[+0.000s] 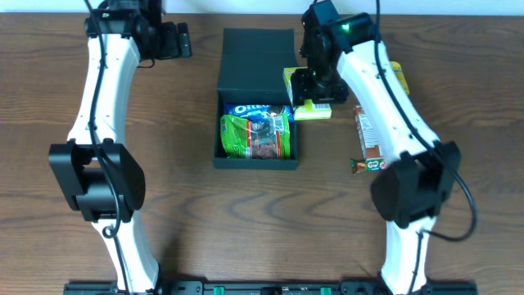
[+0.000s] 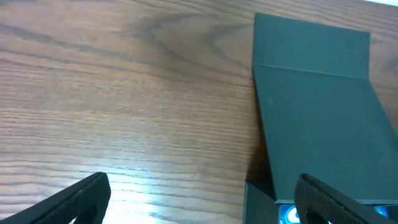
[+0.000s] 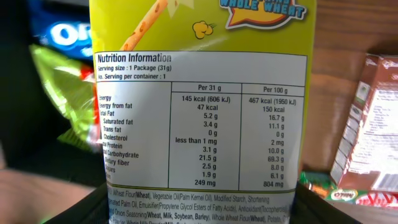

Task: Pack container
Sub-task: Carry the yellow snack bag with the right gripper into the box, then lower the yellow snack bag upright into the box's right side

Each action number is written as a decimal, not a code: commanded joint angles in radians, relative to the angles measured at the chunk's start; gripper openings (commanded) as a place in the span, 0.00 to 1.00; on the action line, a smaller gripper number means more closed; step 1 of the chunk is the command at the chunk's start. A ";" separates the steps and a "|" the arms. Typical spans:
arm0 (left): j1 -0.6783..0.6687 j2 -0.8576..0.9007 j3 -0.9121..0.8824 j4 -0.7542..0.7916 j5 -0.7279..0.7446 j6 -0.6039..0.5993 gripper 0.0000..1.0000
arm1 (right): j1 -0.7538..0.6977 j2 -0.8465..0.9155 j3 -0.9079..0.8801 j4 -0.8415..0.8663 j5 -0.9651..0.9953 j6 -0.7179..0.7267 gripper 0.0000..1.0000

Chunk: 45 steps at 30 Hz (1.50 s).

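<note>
Two YAM arms work a wooden desk (image 1: 246, 229) as I pack the black container (image 1: 255, 164) at its middle, its hinged lid (image 1: 255, 57) laid back toward the far edge. The left end effector (image 2: 202, 190) hangs wide and empty at the far left, near the lid and well apart from the packing. The right end effector (image 3: 199, 202) stands over a yellow-green whole-wheat snack packet (image 1: 315, 112) just beside the container's right wall, one finger on either side of it. I cannot tell whether the pads have bitten. Inside, an Oreo packet (image 1: 248, 109) and a green snack packet (image 1: 255, 138) cover most of the floor.

The risk, as I judge it, is that a slack pinch lets the glossy packet slip on the lift, or that its hanging edge catches the right wall on the way across. With so little bare floor, it may also ride up on the other two and foul the lid. Open room lies to the front and left of the container. To the right, a brown bar packet (image 1: 368, 139) and a yellow packet (image 1: 399, 78) crowd the right arm's side.
</note>
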 commanded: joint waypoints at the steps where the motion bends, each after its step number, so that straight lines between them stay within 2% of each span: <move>1: 0.000 -0.019 0.011 0.000 0.019 0.026 0.95 | 0.044 -0.107 -0.105 0.040 0.005 0.029 0.56; 4: -0.001 -0.019 0.011 0.000 0.019 0.026 0.95 | 0.094 -0.144 -0.249 0.162 -0.030 0.074 0.57; 8: 0.000 -0.019 0.011 -0.001 0.019 0.026 0.95 | 0.133 -0.150 -0.345 0.264 -0.035 0.150 0.57; 12: 0.000 -0.019 0.011 -0.003 0.019 0.026 0.95 | 0.154 -0.150 -0.389 0.320 -0.022 0.219 0.56; 20: 0.026 -0.019 0.011 -0.003 0.037 0.025 0.96 | 0.211 -0.149 -0.463 0.399 0.159 0.409 0.57; 25: 0.047 -0.019 0.011 -0.002 0.044 0.025 0.95 | 0.229 -0.149 -0.497 0.475 0.186 0.414 0.59; 27: 0.055 -0.019 0.011 -0.002 0.045 0.025 0.96 | 0.230 -0.149 -0.515 0.484 0.200 0.414 0.68; 29: 0.063 -0.019 0.011 -0.002 0.048 0.024 0.96 | 0.230 -0.149 -0.525 0.483 0.201 0.414 0.83; 32: 0.071 -0.019 0.011 -0.002 0.064 0.025 0.96 | 0.220 -0.150 -0.524 0.482 0.202 0.412 0.88; 33: 0.072 -0.019 0.011 -0.002 0.069 0.025 0.96 | 0.217 -0.150 -0.522 0.482 0.202 0.409 0.91; 34: 0.072 -0.019 0.011 -0.002 0.069 0.025 0.95 | 0.212 -0.150 -0.517 0.480 0.201 0.401 0.99; 39: 0.072 -0.019 0.011 -0.002 0.069 0.025 0.96 | 0.200 -0.167 -0.485 0.475 0.204 0.348 0.99; 42: 0.072 -0.019 0.011 -0.002 0.069 0.025 0.95 | 0.200 -0.198 -0.476 0.491 0.230 0.325 0.90; 43: 0.072 -0.019 0.010 -0.002 0.069 0.025 0.96 | 0.201 -0.207 -0.476 0.506 0.237 0.311 0.80; 44: 0.072 -0.019 0.010 -0.002 0.069 0.025 0.95 | 0.201 -0.214 -0.476 0.521 0.236 0.296 0.57; 45: 0.072 -0.019 0.010 -0.002 0.069 0.025 0.95 | 0.201 -0.215 -0.476 0.538 0.236 0.291 0.38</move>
